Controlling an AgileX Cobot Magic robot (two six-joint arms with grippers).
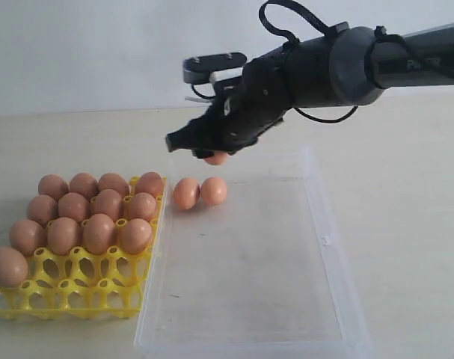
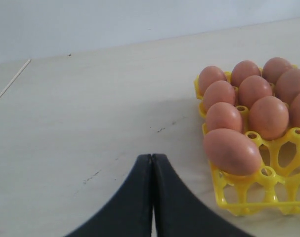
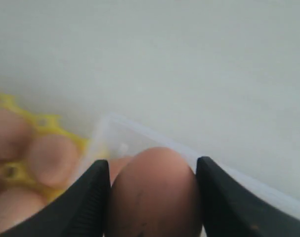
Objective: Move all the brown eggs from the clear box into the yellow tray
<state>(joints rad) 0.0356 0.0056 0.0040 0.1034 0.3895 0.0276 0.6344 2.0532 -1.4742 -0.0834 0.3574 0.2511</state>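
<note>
— Closest to the lens, what are those 2 black fingers (image 2: 135, 197)?
— Those belong to the left gripper (image 2: 151, 156), pressed shut with nothing between them. Their base is cut off by the frame, and the exterior view misses this gripper altogether.
— And the yellow tray (image 1: 77, 295)?
— At the left of the table (image 1: 406, 224), edge to edge with the clear box (image 1: 249, 284); whether they touch I cannot tell. 13 brown eggs (image 1: 99, 232) sit in its cups, the nearest cups bare. The left wrist view crops it at the side.
— Inside the box?
— 2 loose eggs (image 1: 185, 193), side by side near its far left corner. Over that far end the right gripper (image 3: 153, 165) clamps 1 brown egg (image 3: 152, 197) in the air. From outside only the egg's underside peeps below the black gripper; the right wrist view shows it plainly between the fingers, cropped at the base, with the tray behind it a blur.
— Surroundings?
— Pale, faintly grained table, plain whitish wall (image 1: 84, 52) behind. Small dark specks (image 2: 162, 129) show in the left wrist view. The right arm (image 1: 406, 63) runs out of frame.
</note>
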